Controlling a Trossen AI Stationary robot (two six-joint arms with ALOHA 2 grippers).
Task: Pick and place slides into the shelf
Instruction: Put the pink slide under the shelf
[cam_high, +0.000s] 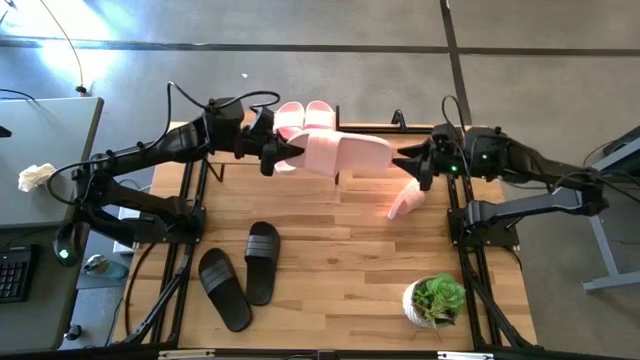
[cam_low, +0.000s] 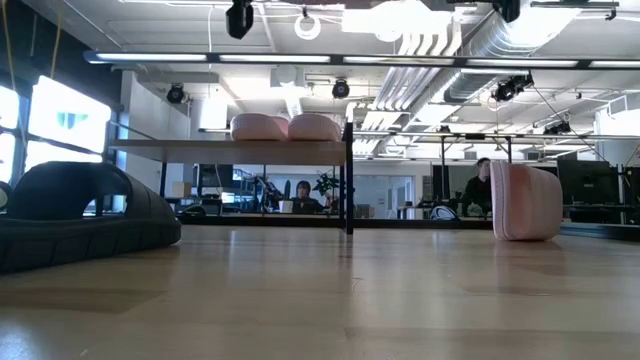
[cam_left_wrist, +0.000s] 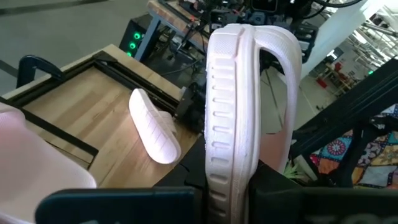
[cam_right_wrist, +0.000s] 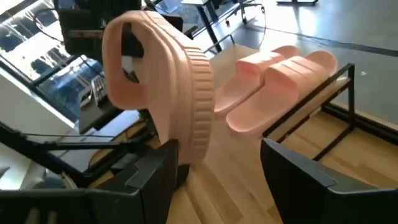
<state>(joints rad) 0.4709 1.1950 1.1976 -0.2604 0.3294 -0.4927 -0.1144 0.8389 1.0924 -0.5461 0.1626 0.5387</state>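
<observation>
My left gripper (cam_high: 288, 152) is shut on a pale pink slide (cam_high: 345, 153) held in the air over the table's far half. My right gripper (cam_high: 408, 160) is open, and its fingers are just beyond that slide's free end (cam_right_wrist: 189, 134). I cannot tell whether they touch it. Two pink slides (cam_high: 305, 115) lie side by side on the shelf's top board (cam_low: 200, 146). A fourth pink slide (cam_high: 405, 203) stands on its edge on the table below my right gripper. Two black slides (cam_high: 262, 260) (cam_high: 222, 288) lie flat at the near left. My left gripper pinches the pink slide between its two fingers at one end of the sole (cam_left_wrist: 227, 177), coming level from the table's left and along the slide's length. The slide is lifted clear and held roughly level, its strap (cam_left_wrist: 283, 68) facing up, reaching toward my right gripper.
A potted plant (cam_high: 436, 300) stands at the table's near right corner. The shelf's thin black legs (cam_low: 348, 185) rise from the far part of the table. A black slide (cam_low: 80, 215) lies close to the low camera. People sit in the room beyond the table.
</observation>
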